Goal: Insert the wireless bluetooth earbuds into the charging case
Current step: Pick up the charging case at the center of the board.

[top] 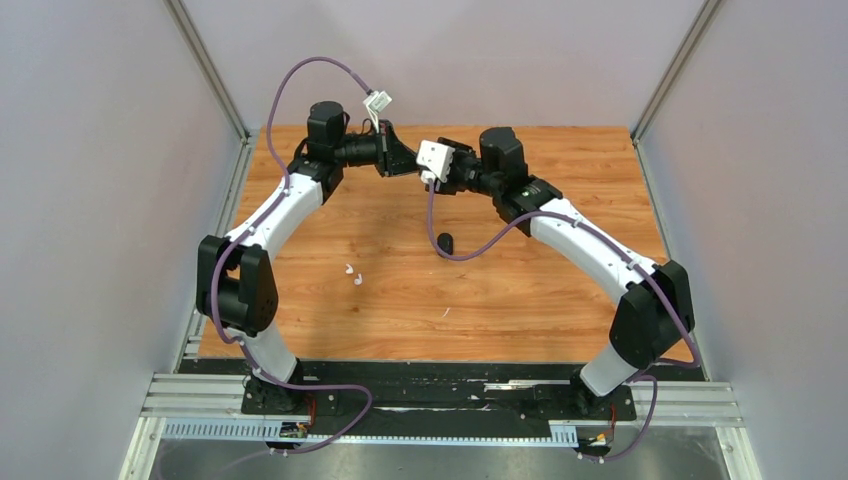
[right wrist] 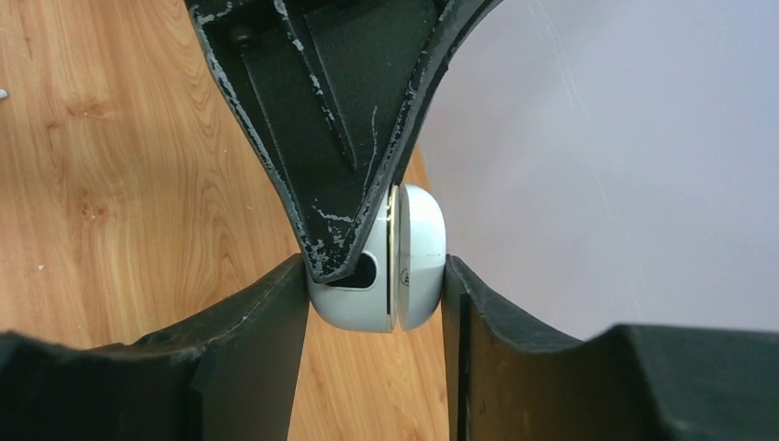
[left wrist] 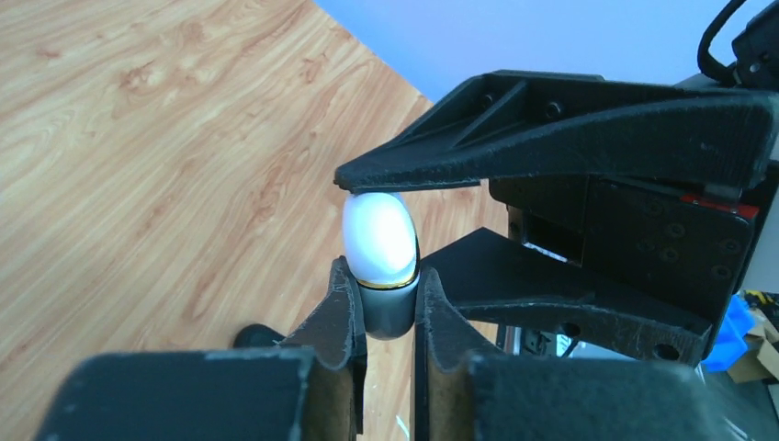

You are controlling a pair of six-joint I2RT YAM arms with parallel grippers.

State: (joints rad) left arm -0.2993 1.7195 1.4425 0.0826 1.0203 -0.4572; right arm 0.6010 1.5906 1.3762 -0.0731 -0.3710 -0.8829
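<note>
Both arms meet in the air over the far middle of the wooden table (top: 560, 320), sharing one small thing between them: the white charging case (right wrist: 418, 257). The left gripper (left wrist: 386, 276) is closed on the case's grey lower part, its two fingers (left wrist: 342, 317) squeezing it from either side. The right gripper (right wrist: 375, 285) is opening across the case's width, one finger still by each face, beside the gold seam where lid meets base. This two-handed hold is a handover, the left gripper taking the case while the right one opens to let go, and the seam reads as closed or barely cracked. The earbuds are well away from the case: two white earbuds (top: 348, 268) lie close together on the table, nearer the left arm. A small black object (top: 445, 243) rests below the grippers, too small to identify. Nothing can go in before the case opens
</note>
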